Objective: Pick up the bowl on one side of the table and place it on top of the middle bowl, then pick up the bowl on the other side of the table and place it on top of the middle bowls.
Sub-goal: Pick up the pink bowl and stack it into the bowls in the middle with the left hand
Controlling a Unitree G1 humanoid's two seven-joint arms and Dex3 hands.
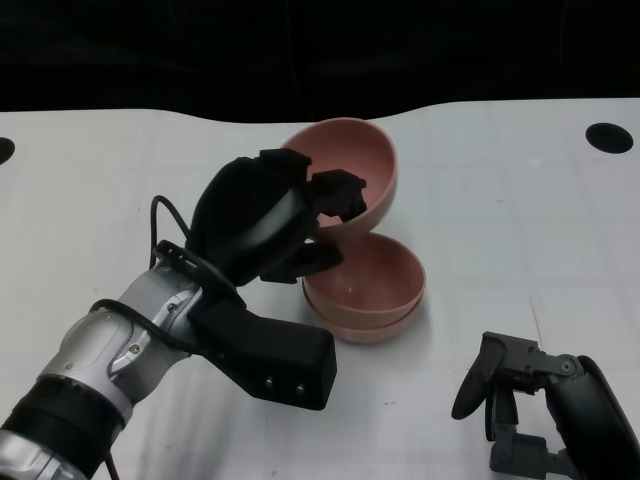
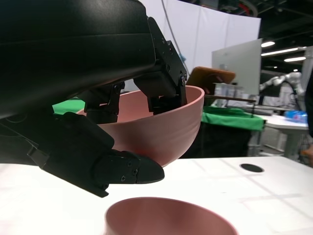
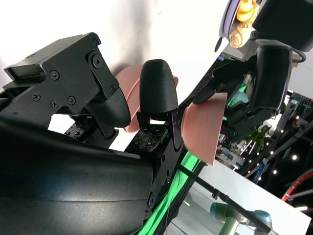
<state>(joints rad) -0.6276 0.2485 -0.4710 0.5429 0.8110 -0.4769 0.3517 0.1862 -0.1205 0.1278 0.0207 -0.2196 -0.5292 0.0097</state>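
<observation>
A white table [image 1: 520, 230] fills the head view, its far edge meeting a dark background and a round black hole [image 1: 609, 137] set near its far right corner. The robot's silver left forearm [image 1: 110, 360] reaches in from the near left, a black cable looped around its wrist, and its left hand [image 1: 265, 220] holds a pink bowl [image 1: 350, 170] lifted and tilted, the opening turned toward the left. The left hand's fingers [image 1: 335, 195] hook over the bowl's rim into its inside while a black thumb [image 2: 127, 169] presses the outer wall from below, as the left wrist view shows, so the bowl is clamped between them, clear of the table. Just near of the raised bowl, in the middle of the table, sits a stack of two pink bowls [image 1: 365, 290], one nested in the other, upright; the held bowl hangs just above the stack's far rim, and whether the two touch cannot be told. The right hand [image 1: 540, 405] rests low at the near right, well apart from the bowls, its fingers apart and slightly curled with nothing between them. The right wrist view shows its own dark fingers [image 3: 156, 93] spread, with the tilted pink bowl visible beyond them.
</observation>
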